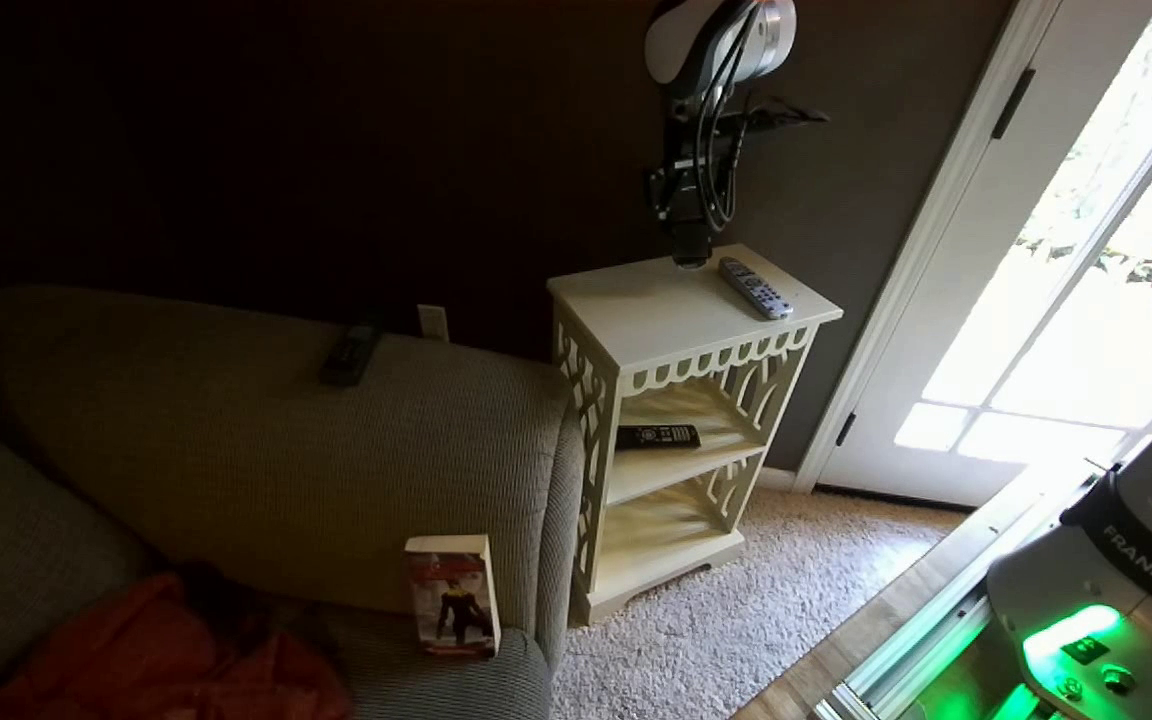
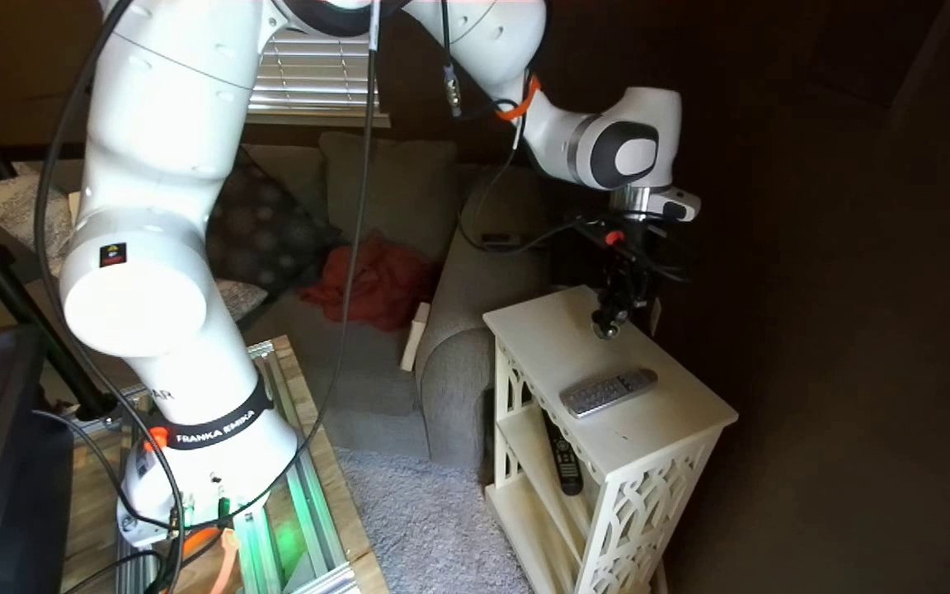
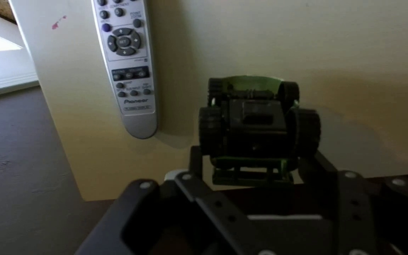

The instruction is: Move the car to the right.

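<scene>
A: Where is the small, stubby, green-and-black toy car (image 3: 259, 129)?

B: At the tip of the black two-fingered end effector (image 3: 257, 161). In the wrist view its underside faces the camera, and the dark fingers (image 3: 195, 164) flank its larger wheels, parted just as far as the car needs.

A: Held, then?

B: I take it so; I see no gap at either big wheel. Whether the car touches the cream rectangular desk with lattice-cut sides (image 1: 636, 305) or hangs clear of it, I cannot tell. Both exterior views show the end effector over the desk top, but too darkly to make the car out.

A: Anything nearby?

B: The long silver remote control with dark buttons (image 3: 128, 65), apart from the car, at ten o'clock from it in the wrist view. In an exterior view it lies at four o'clock from the end effector (image 1: 693, 250).

A: So which step is this?

B: The carry, I'd judge: grasp made, setting down not yet done.

A: And next?

B: A level sideways move. If "right" means three o'clock in that view, the remote control's side, pass above it or stop short, then lower and let go, perhaps turning the car wheels-down first.
</scene>
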`<action>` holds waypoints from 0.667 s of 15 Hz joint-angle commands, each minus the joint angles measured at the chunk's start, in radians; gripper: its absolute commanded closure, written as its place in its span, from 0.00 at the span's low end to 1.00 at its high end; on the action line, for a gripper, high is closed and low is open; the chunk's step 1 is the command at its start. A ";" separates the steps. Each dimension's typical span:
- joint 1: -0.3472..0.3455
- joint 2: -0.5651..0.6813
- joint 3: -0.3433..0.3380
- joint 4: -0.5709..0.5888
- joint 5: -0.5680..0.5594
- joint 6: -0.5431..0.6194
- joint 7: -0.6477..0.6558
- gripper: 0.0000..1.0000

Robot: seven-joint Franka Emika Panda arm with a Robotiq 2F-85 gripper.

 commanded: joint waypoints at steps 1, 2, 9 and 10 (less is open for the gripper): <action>-0.043 -0.023 -0.015 -0.010 0.034 -0.007 -0.013 0.56; -0.056 -0.024 -0.021 -0.008 0.040 -0.009 -0.012 0.56; -0.115 -0.002 -0.065 0.020 0.033 0.022 -0.016 0.56; -0.123 0.005 -0.066 0.025 0.037 0.038 -0.019 0.56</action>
